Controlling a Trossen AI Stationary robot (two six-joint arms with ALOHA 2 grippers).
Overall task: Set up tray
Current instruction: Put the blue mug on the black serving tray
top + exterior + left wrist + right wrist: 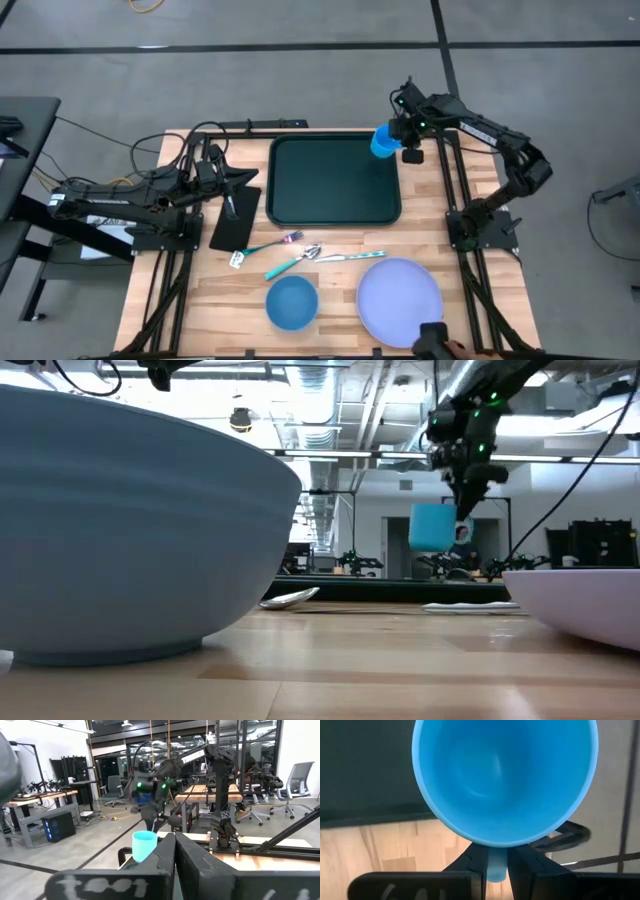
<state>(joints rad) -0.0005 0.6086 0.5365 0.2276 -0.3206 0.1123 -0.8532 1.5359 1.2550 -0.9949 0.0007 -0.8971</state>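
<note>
The dark green tray (pixel 335 185) lies flat in the middle of the table, toward its far side. My right gripper (pixel 405 145) is shut on a light blue cup (pixel 385 141) above the tray's far right corner. In the low view the cup (pixel 433 526) hangs in the air under the gripper (pixel 462 490). The right wrist view looks into the cup's open mouth (pixel 505 775). My left gripper (pixel 243 182) waits shut at the table's left, over a flat black piece (pixel 235 218). The left wrist view shows the cup (pixel 145 845) far off. My right gripper (pixel 496 851) pinches the cup's handle (pixel 496 866) between its two fingers, coming from above and pointing down. The cup is lifted clear of the tray and stands upright, mouth up, with its body on the tray side of the fingers.
A blue bowl (pixel 292 302) and a lavender plate (pixel 400 300) sit near the table's near edge. A fork, a spoon and a knife lie between them and the tray. A small dark device (pixel 432 340) sits at the near edge. The tray's inside is bare.
</note>
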